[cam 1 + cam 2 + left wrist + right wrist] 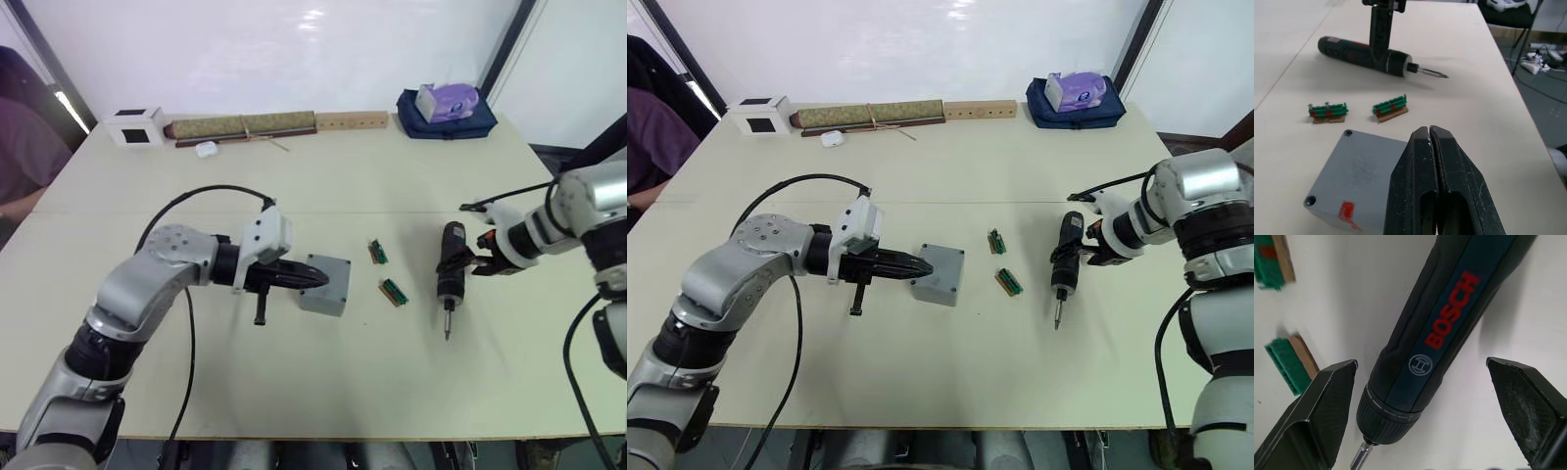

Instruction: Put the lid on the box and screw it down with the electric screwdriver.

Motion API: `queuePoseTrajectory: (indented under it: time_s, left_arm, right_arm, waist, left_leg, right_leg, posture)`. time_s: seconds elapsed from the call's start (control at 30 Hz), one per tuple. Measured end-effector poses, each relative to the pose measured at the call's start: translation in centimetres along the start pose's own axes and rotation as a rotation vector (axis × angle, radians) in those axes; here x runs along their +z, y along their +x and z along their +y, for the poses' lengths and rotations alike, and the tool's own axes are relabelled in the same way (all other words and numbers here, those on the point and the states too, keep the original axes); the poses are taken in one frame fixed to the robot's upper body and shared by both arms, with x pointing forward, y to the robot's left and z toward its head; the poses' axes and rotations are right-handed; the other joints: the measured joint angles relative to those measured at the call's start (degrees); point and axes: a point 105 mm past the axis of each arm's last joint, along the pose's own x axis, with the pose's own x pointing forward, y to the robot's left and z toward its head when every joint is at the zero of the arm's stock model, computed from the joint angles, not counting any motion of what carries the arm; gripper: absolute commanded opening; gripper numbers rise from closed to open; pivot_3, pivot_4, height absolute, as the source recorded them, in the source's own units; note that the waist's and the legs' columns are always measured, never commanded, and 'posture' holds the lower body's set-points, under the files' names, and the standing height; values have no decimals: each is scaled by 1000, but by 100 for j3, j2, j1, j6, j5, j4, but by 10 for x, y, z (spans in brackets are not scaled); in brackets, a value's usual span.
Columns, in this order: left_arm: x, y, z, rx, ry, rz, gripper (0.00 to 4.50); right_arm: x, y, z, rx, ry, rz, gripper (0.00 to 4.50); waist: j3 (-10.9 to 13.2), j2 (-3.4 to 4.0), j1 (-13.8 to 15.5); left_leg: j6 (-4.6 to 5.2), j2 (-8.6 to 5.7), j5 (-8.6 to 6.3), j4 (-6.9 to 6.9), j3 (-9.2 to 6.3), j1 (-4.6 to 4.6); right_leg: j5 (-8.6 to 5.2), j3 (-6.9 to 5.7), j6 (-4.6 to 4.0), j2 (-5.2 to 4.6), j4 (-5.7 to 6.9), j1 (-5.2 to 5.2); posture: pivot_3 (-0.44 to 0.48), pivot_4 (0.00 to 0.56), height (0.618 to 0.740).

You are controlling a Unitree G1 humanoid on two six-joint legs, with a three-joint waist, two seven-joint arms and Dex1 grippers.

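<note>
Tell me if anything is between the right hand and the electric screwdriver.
Nothing visible. The right hand is open with its fingers either side of the electric screwdriver, which lies on the table; the green circuit boards sit off to one side.

Readable text: one brand name. "BOSCH" in red capital letters runs lengthwise along the dark blue-black body of the long cylindrical electric screwdriver (1449, 318), which lies flat on the pale table top. Just below the word, toward the ribbed collar at the bit end, sits a small round outlined emblem, an armature-like shape inside a circle, printed in a pale line.

No other lettering legible. The small grey square plastic box (1354, 178) carries a red mark on its side wall, but it is a plain patch with no characters. The two small green circuit boards (1327, 110) beside the screwdriver show red spots only; nothing readable on them.
</note>
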Motion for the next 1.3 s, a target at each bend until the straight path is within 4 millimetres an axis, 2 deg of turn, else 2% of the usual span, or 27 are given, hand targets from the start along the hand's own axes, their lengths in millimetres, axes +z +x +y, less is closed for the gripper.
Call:
queuePoseTrajectory:
  time_s: [0.17, 0.3, 0.33, 0.43, 0.67, 0.73, 0.8, 0.87, 0.93, 1.0, 1.03, 1.1, 1.13, 1.2, 1.27, 1.3]
  left_arm:
    - [-2, -5, 2, 34, -9, 15, 0]
    - [-1, -6, 0, 41, -15, 13, 0]
    - [-3, -6, -1, 43, -22, 15, 0]
    - [-7, -6, -2, 48, -37, 22, 0]
    - [-6, -9, -1, 35, -34, 29, 0]
    - [-5, -11, 3, 38, -32, 31, 0]
    - [-5, -12, 7, 40, -32, 31, 0]
    - [-7, -15, 14, 59, -24, 44, 0]
    - [-13, -20, 23, 97, -5, 80, 0]
    - [-19, -20, 29, 121, -5, 103, 0]
    - [-22, -22, 31, 132, -18, 106, 0]
    - [-23, -18, 33, 133, -35, 89, 0]
    - [-23, -16, 33, 129, -40, 80, 0]
    - [-30, -16, 38, 138, -63, 89, 0]
    - [-34, -14, 41, 143, -83, 88, 0]
    - [-32, -10, 43, 137, -84, 76, 0]
  right_arm:
    - [0, 5, 0, -27, -9, 14, 4469]
    - [-1, 9, 3, -45, -55, 28, 3366]
    - [-1, 11, 3, -55, -60, 30, 2907]
    - [0, 15, 6, -46, -54, 24, 1991]
    - [2, 16, 3, -42, -36, -12, 1836]
    - [10, 17, 6, -35, -45, -60, 1836]
    - [27, 14, 12, -13, -88, -156, 1836]
    - [53, -6, 23, 19, -153, -321, 1836]
    - [77, -35, 40, 42, -258, -515, 1836]
    - [89, -64, 57, 81, -346, -731, 1836]
    - [90, -81, 75, 164, -394, -880, 1836]
    - [76, -99, 112, 352, -458, -1106, 1836]
    - [58, -104, 132, 466, -476, -1224, 1836]
    - [22, -97, 169, 688, -525, -1253, 1836]
    - [6, -92, 190, 782, -550, -1240, 1836]
    - [5, -89, 198, 770, -557, -1262, 1836]
  waist:
    - [0, -1, 4]
    - [-4, -6, -9]
    - [-7, -11, -15]
    - [-16, -27, -32]
    - [-26, -43, -41]
    - [-26, -43, -100]
    - [-14, -24, -154]
    - [8, 15, -157]
    - [9, 18, -143]
    - [6, 14, -118]
    - [4, 10, -104]
    - [1, 6, -95]
    - [-2, 1, -81]
    - [3, 10, -50]
    - [4, 12, -33]
    - [4, 11, -18]
  left_leg:
    - [0, 0, 0, 1, -1, 1]
    - [0, 2, 0, 2, -2, 2]
    - [0, 4, 0, 2, -3, 2]
    - [0, 7, 0, 1, -2, 6]
    - [0, 7, 0, 1, -1, 21]
    - [0, 7, 0, 2, 2, 22]
    - [0, 5, 0, 2, 7, 18]
    - [0, 4, 0, -3, 11, 2]
    - [-1, 7, 0, -20, 2, -7]
    - [-1, 8, 1, -36, -2, -11]
    - [-1, 15, 1, -34, -11, -15]
    - [-1, 17, 1, -43, -16, -17]
    - [-1, 19, 1, -40, -21, -17]
    - [-5, 14, 3, -31, -15, -15]
    - [-5, 11, 3, -3, -11, -12]
    - [-5, 5, 3, 8, -11, -9]
  right_leg:
    - [0, -1, 0, 0, 1, 0]
    - [0, -1, 0, 3, 1, 1]
    - [0, -2, 0, 6, 1, 1]
    - [0, -2, 0, 10, 1, 4]
    - [1, -2, -2, 10, 1, 20]
    - [5, -2, -5, 8, 2, 20]
    - [5, 1, -4, 5, 5, 12]
    - [5, 4, -3, 6, 8, -13]
    - [2, 1, -8, 13, 4, -25]
    - [0, -2, -11, 11, 1, -26]
    - [0, -9, -11, 13, 1, -23]
    - [1, -9, -11, 6, -2, -20]
    - [0, -12, -11, 7, 0, -18]
    - [1, -10, -10, -3, 4, -19]
    - [5, -7, -2, -5, 8, -11]
    - [11, -8, 5, -4, 8, -4]
  posture:
    - [0, 150, 740]
    - [0, 150, 740]
    - [0, 150, 740]
    - [0, 150, 740]
    - [0, 150, 740]
    - [0, 150, 740]
    - [0, 150, 740]
    - [0, 150, 740]
    - [0, 150, 740]
    - [0, 150, 740]
    - [0, 150, 740]
    - [0, 150, 740]
    - [0, 150, 740]
    - [0, 150, 740]
    - [0, 150, 740]
    - [0, 150, 740]
